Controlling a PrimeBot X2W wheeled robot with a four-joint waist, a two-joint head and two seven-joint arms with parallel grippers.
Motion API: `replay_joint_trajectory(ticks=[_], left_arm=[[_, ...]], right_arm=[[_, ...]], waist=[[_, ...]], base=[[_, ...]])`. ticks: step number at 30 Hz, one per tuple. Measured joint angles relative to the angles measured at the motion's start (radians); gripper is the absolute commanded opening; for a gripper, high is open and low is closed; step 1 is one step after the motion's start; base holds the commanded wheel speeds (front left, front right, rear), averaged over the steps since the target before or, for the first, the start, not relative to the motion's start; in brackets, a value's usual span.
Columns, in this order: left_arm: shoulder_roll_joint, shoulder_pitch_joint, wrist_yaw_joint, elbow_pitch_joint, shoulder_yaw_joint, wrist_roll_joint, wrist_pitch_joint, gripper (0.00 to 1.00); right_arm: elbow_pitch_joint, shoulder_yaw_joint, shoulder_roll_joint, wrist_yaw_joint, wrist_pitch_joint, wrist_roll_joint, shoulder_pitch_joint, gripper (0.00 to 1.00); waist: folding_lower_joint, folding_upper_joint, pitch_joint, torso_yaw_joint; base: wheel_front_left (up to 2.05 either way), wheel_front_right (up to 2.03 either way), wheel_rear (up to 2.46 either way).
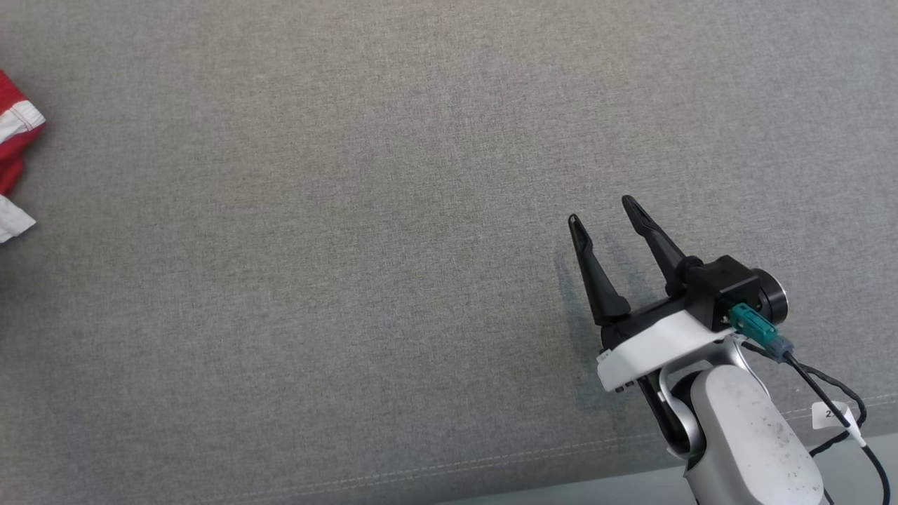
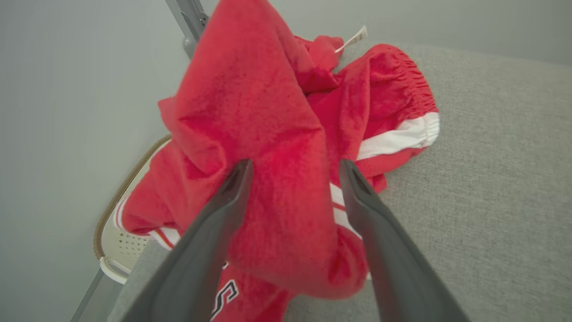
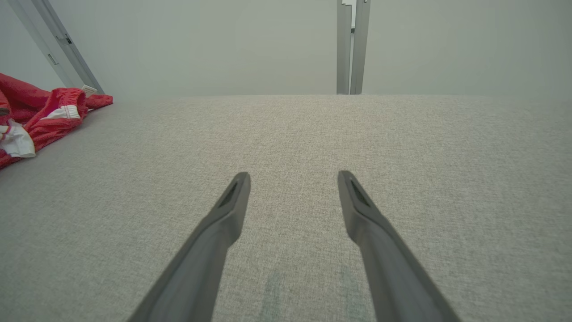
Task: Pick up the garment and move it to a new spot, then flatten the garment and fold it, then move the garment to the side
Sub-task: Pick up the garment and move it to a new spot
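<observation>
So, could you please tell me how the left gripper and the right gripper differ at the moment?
The left gripper has a bunched fold of the red garment between its fingers; the right gripper has bare grey surface between its own. The left gripper is at the surface's edge; the right gripper is well away from the garment. Both stand open, holding nothing.

1. Grey woven surface [image 1: 351, 280]: beneath and ahead of the right gripper [image 1: 600, 210].
2. Stitched seam [image 1: 491, 458]: along the surface's near edge, back by that gripper's wrist.
3. Upright metal post [image 3: 351, 49]: straight ahead of its fingertips, past the far edge.
4. White perforated object [image 2: 118, 250], brown-rimmed: left of the left gripper [image 2: 295, 164], off the surface.
</observation>
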Motion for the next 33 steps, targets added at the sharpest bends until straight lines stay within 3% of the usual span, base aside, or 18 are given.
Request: replay_joint_trajectory(ticks=[7, 8, 10, 14, 25, 33], left_arm=[[-0.005, 0.003, 0.012, 0.018, 0.007, -0.026, 0.054, 1.00], [-0.007, 0.003, 0.012, 0.020, 0.007, -0.028, 0.060, 0.49], [-0.012, 0.003, 0.014, 0.023, 0.006, -0.030, 0.066, 0.00], [-0.016, 0.004, 0.014, 0.025, -0.002, -0.030, 0.063, 0.00], [0.004, -0.036, -0.028, -0.009, -0.007, -0.058, -0.095, 0.00], [0.008, -0.109, -0.046, -0.080, -0.068, -0.040, -0.159, 0.00]], right_arm=[[-0.009, 0.003, 0.000, 0.000, 0.011, -0.008, -0.002, 1.00], [-0.011, 0.005, 0.000, 0.000, 0.013, -0.008, -0.002, 1.00], [-0.014, 0.008, 0.000, 0.000, 0.018, -0.009, -0.003, 1.00], [-0.018, 0.012, 0.000, 0.000, 0.021, -0.011, -0.004, 1.00], [0.008, 0.026, 0.000, 0.000, 0.009, 0.004, -0.005, 1.00], [0.045, 0.039, 0.000, 0.000, -0.015, 0.049, -0.004, 1.00]], waist=[[0.0000, 0.0000, 0.022, 0.010], [0.0000, 0.0000, 0.024, 0.012], [-0.0001, 0.0000, 0.027, 0.016], [0.0000, 0.0000, 0.030, 0.021], [-0.0001, 0.0000, -0.025, 0.030], [-0.0002, 0.0000, -0.086, 0.031]], base=[[0.00, 0.00, 0.00], [0.00, 0.00, 0.00], [0.00, 0.00, 0.00], [0.00, 0.00, 0.00], [0.00, 0.00, 0.00], [0.00, 0.00, 0.00]])
